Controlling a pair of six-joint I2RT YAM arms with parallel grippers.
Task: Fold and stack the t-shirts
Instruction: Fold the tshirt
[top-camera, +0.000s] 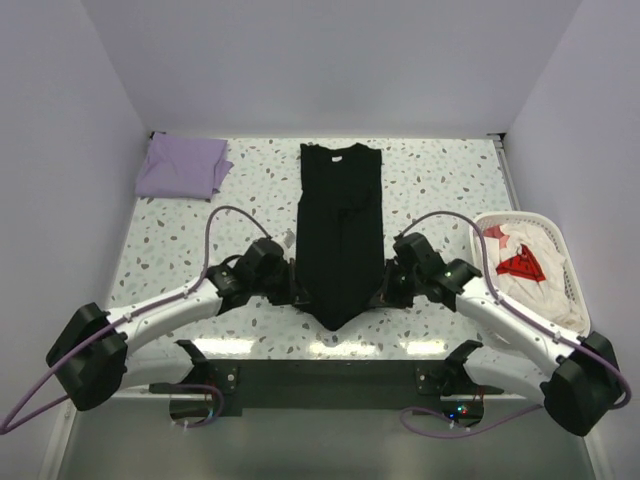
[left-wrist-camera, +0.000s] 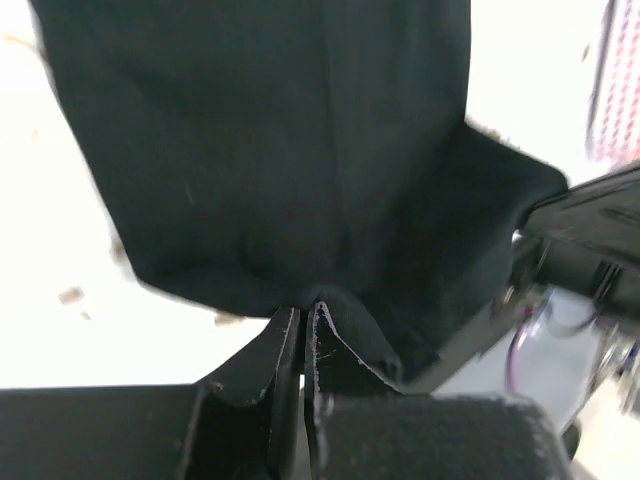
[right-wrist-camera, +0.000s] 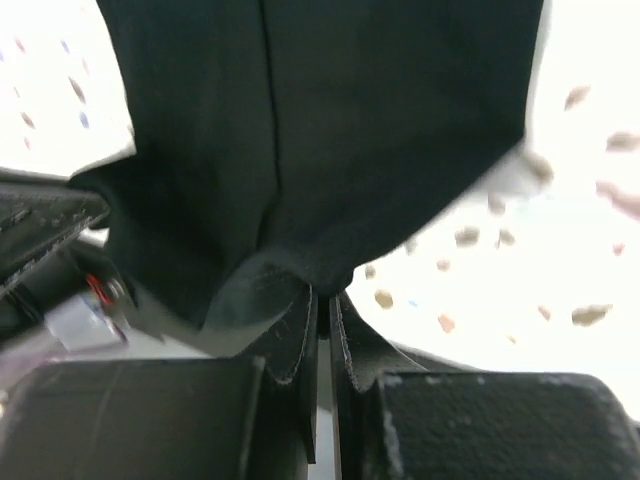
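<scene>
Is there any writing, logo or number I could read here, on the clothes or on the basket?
No text can be read in any of the views.
The red print on the white garment in the basket: only a shape shows, too small to tell any words.
The black t-shirt and the lavender t-shirt: no writing shows.

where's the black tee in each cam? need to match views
Top external: black t-shirt lies as a long strip mid-table, with the left gripper and right gripper at its near end.
Left wrist: black t-shirt fills the upper frame, pinched at bottom centre.
Right wrist: black t-shirt fills the upper middle, pinched at bottom centre.
Shared landmark: speckled table, beside the shirt in all three.
</scene>
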